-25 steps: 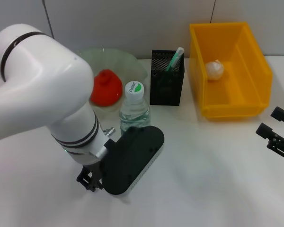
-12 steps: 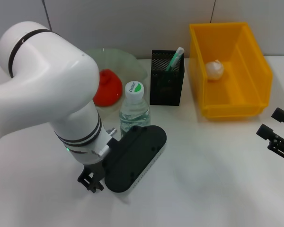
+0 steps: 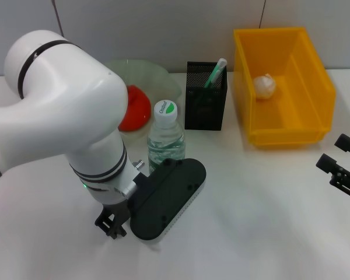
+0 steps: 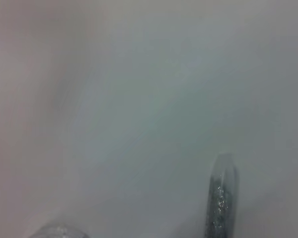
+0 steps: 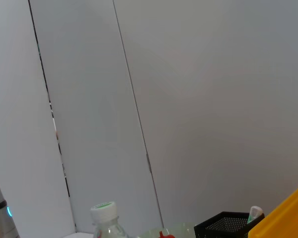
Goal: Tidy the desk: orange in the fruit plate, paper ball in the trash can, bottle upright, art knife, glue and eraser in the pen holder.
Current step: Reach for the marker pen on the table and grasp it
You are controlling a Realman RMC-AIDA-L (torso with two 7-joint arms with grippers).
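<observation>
Bottle crowds left arm's front; open desk between it and right end effector

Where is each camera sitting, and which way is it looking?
Head view: sits on the robot's head, looks forward and down at the desk; shows the big left arm, the left claw low over the desk, and the right claw parked at the edge.
Left wrist view: sits on the left wrist, looks close at the bare desk; two gray finger tips show.
Right wrist view: sits on the right wrist, looks sideways at the wall; none of its own claw shows.
Shared by head and right wrist: bottle, pen holder, trash can.
</observation>
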